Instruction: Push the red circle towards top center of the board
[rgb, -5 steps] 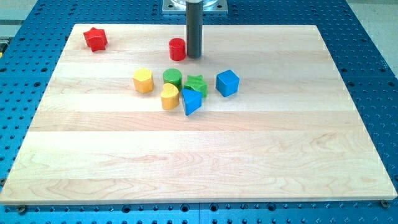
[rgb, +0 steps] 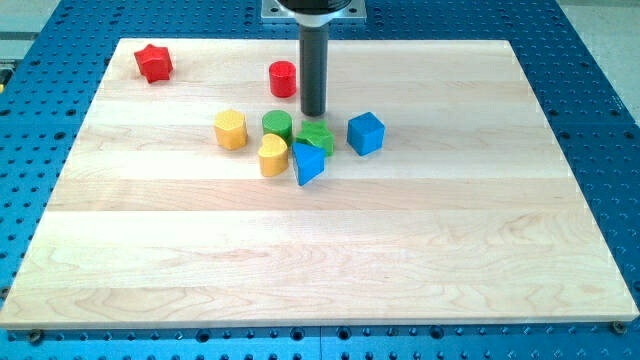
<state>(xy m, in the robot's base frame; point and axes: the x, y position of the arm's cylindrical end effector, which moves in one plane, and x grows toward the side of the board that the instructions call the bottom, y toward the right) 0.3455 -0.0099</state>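
The red circle (rgb: 283, 78) stands near the top centre of the wooden board (rgb: 320, 260). My tip (rgb: 313, 113) is below and to the right of it, apart from it. The tip sits just above the green star (rgb: 316, 137) and to the upper right of the green circle (rgb: 277, 125).
A red star (rgb: 153, 62) lies at the top left corner. Below my tip is a cluster: a yellow hexagon (rgb: 230, 129), a yellow heart (rgb: 272, 155), a blue triangle (rgb: 307, 162) and a blue cube (rgb: 365, 132).
My tip has moved down the view, away from the red circle's right side towards the green star. The red circle sits very slightly further left.
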